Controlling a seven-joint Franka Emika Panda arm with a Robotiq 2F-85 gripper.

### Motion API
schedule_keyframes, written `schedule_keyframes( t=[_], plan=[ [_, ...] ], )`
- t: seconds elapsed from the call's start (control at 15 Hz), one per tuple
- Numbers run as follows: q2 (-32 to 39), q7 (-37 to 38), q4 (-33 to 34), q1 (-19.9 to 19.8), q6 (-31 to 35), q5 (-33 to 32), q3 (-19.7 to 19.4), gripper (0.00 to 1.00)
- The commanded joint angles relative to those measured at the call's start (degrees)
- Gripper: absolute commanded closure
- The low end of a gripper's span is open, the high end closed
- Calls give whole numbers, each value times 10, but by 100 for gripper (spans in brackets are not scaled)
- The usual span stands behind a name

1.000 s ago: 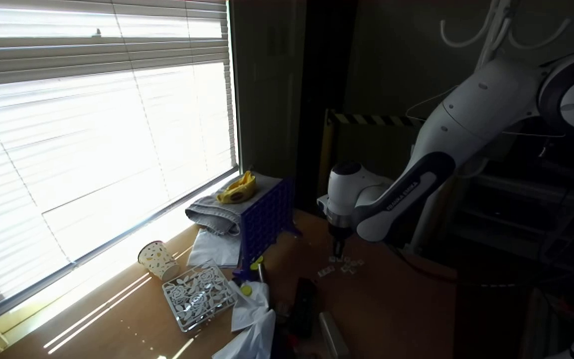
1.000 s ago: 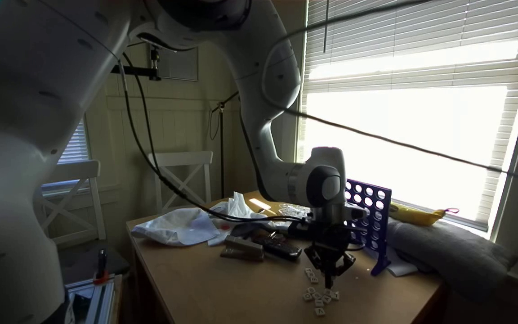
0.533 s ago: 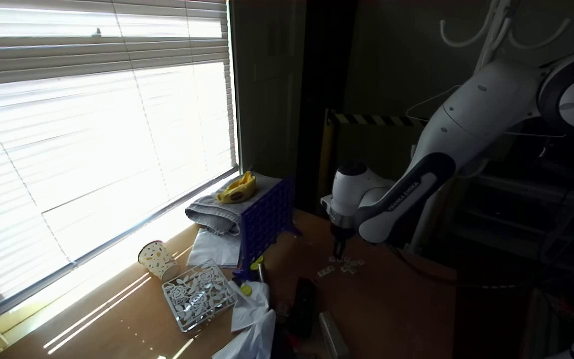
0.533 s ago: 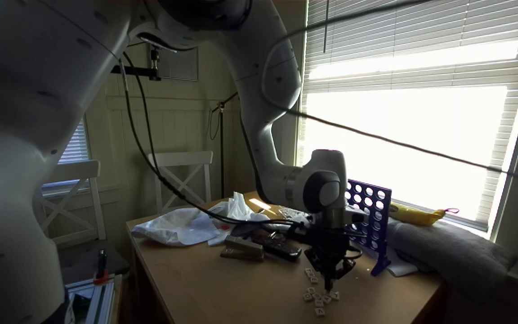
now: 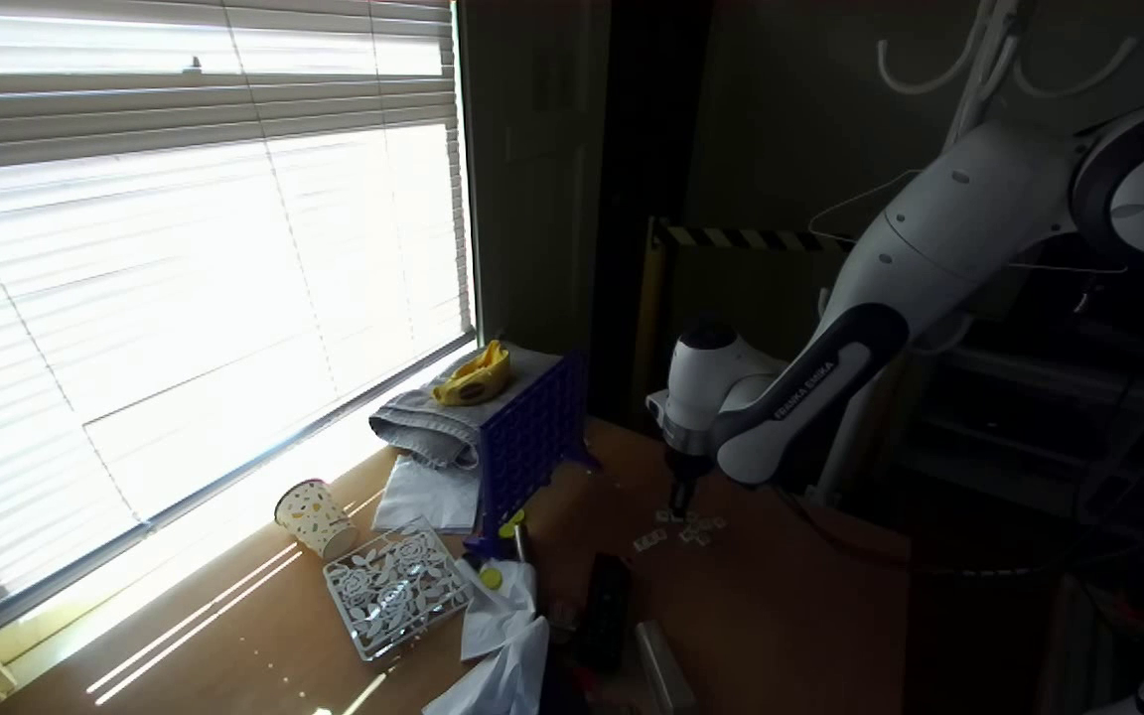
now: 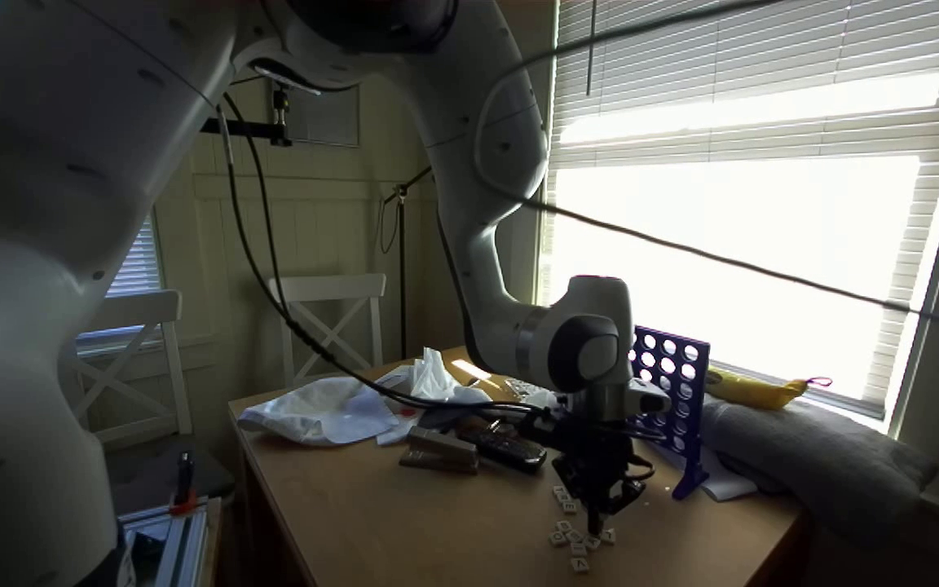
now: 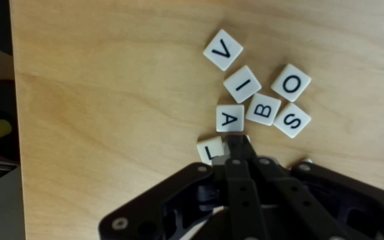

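In the wrist view, five whole tiles (image 7: 263,109) lie above or right of one square A tile (image 7: 230,118), its apex pointing right, two closed fingers (image 7: 234,148) below.

Pincer (image 7: 240,143): black, closed, tips near the A tile (image 7: 230,118) and L tile (image 7: 208,145)
Beyond the A tile: I tile (image 7: 242,84), then V tile (image 7: 223,50)
Huddle: B tile (image 7: 263,109), S tile (image 7: 292,120), O tile (image 7: 291,83)
Surface (image 7: 95,133): pale wood

Wrist view: tile (image 7: 248,138) mostly hidden behind tool (image 7: 241,144), unreadable.
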Motion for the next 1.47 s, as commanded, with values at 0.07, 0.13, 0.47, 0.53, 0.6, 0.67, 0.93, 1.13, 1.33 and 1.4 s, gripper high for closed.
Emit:
schedule_keyframes(
  t=[0.07,0.13,0.47,0.53,0.6,0.67,0.93,1.13,1.33,1.4],
  plan=[
    [4,-11,-3,-5,-1,16,6,100],
    [5,-14,-2,-5,-4,15,6,100],
    [5,-47,-4,-9,-25,8,13,100],
    [5,-56,-4,-9,-30,6,15,100],
    [4,-62,-4,-7,-34,4,15,100],
    [4,-67,-3,-5,-38,1,15,100],
    [5,-90,4,3,-58,-11,15,100],
    [10,-105,14,10,-75,-19,15,100],
    [14,-115,23,18,-95,-30,14,100],
    [15,-118,26,21,-101,-35,14,100]
  ],
)
